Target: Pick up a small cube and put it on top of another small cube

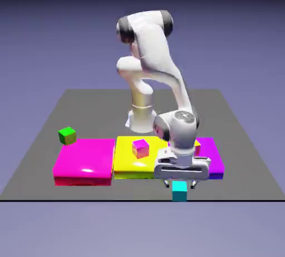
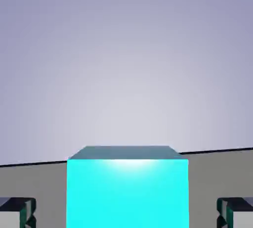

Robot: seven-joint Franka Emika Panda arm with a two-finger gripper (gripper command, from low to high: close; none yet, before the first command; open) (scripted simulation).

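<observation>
Gripper point(image 2: 126, 213) standing open astride cyan cube point(image 2: 127, 192), gaps showing both sides, holding nothing; green cube point(image 1: 67, 136) sitting apart.

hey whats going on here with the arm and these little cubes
The robot is about to pick up the cyan cube. Its tool is down around it near the table's edge, with a gap on either side, so the cube isn't gripped yet. The green cube, which it should end up on, sits apart beyond the pink slab.
</observation>
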